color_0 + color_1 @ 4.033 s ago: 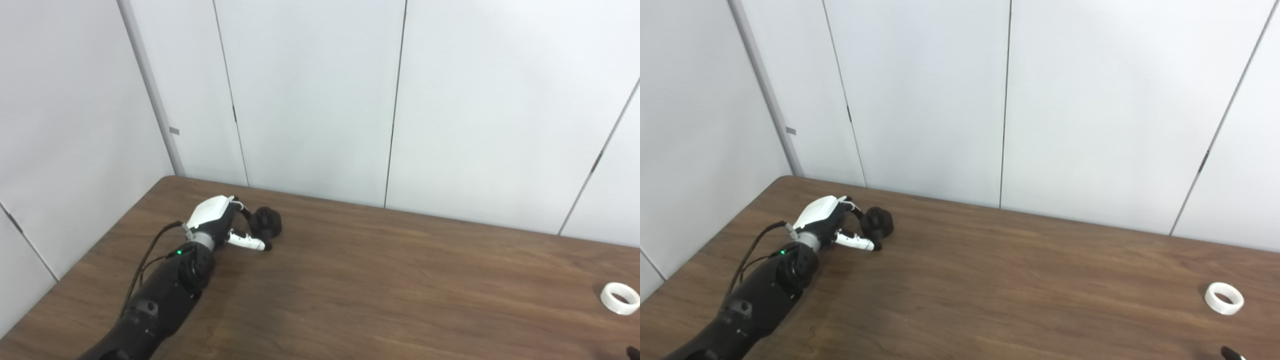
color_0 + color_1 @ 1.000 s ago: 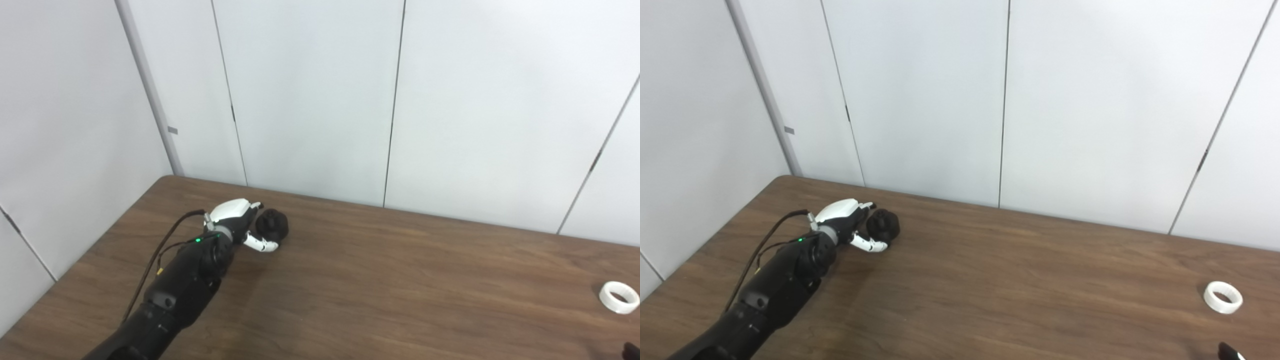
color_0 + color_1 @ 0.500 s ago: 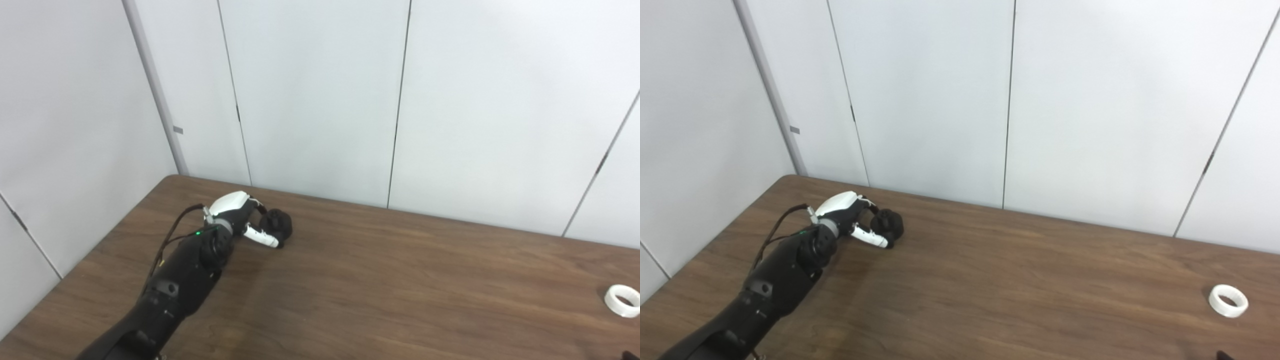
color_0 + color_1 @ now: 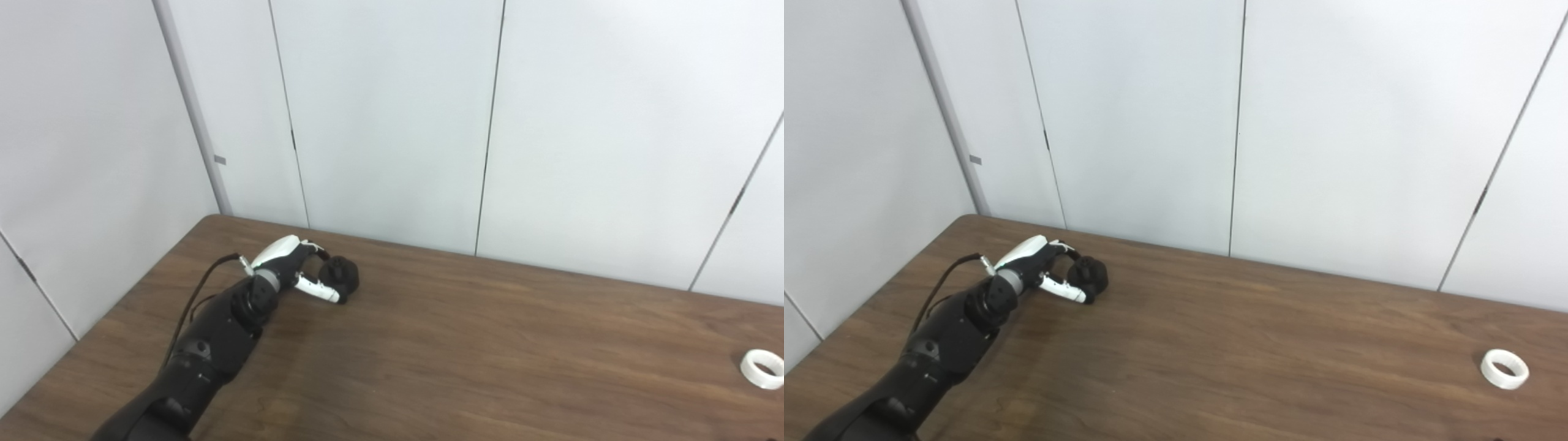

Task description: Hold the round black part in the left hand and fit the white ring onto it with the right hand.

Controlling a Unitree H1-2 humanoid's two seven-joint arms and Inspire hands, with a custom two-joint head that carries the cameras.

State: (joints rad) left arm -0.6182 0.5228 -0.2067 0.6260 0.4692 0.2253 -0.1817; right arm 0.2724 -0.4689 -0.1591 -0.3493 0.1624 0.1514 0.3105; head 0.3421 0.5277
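The round black part (image 4: 342,275) sits on the brown table (image 4: 465,343) at the far left, near the back wall. My left hand (image 4: 293,268) reaches it from the left. Its fingers curl over the top of the part and its thumb (image 4: 317,289) lies against the front. The part still rests on the table. It also shows in the right eye view (image 4: 1091,274). The white ring (image 4: 761,369) lies flat near the table's right edge, far from the part, and also shows in the right eye view (image 4: 1504,369). My right hand is almost out of view.
White wall panels (image 4: 392,122) stand close behind the table's back edge and along its left side. A black cable (image 4: 199,294) runs along my left forearm. Bare tabletop lies between the part and the ring.
My left forearm has swung a little to the left while the hand stays around the black part. The dark tip at the bottom right corner has almost dropped out of view. The ring has not moved.
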